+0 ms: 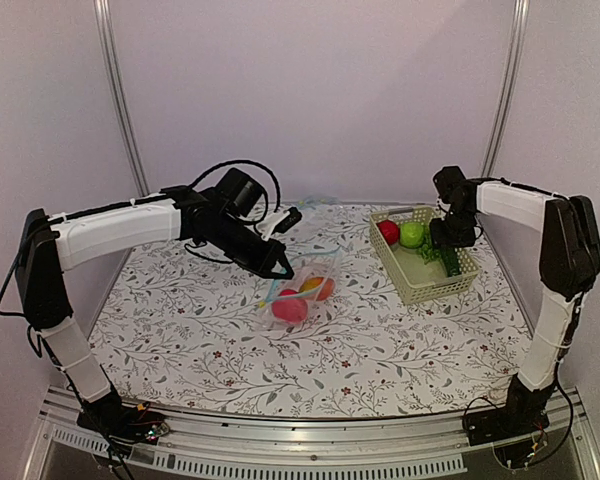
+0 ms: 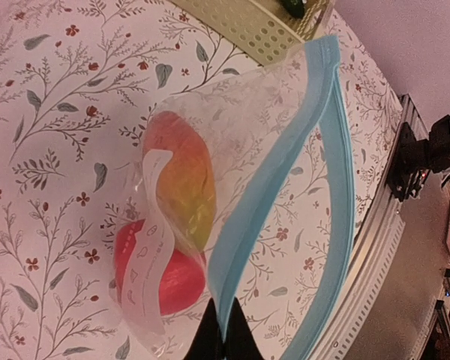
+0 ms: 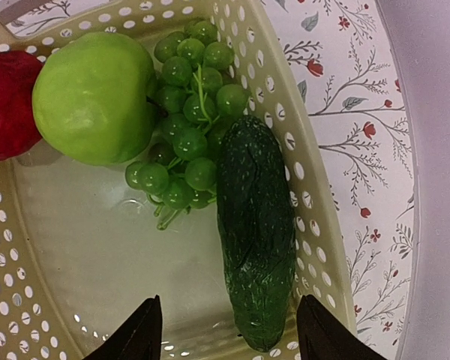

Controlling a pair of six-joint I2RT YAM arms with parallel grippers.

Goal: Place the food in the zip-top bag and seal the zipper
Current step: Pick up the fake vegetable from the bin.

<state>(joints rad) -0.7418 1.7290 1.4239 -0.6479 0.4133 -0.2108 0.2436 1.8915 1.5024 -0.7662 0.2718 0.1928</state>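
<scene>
The zip-top bag (image 1: 305,290) lies mid-table, clear and crinkly, its mouth lifted open. Inside it are a round red fruit (image 2: 176,281) and an orange-red oval piece (image 2: 184,180). My left gripper (image 2: 223,337) is shut on one lip of the light blue zipper (image 2: 285,172), holding it up above the table (image 1: 280,268). The dark green cucumber (image 3: 255,225) lies in the basket against its right wall. My right gripper (image 3: 229,324) hangs open over the cucumber's near end, a finger on each side, with a gap to both (image 1: 448,245).
The cream perforated basket (image 3: 307,187) stands at the back right (image 1: 425,285). It also holds a bright green apple (image 3: 94,94), a green grape bunch (image 3: 191,127) and a dark red fruit (image 3: 7,101). A metal rail runs along the table's near edge (image 2: 382,247).
</scene>
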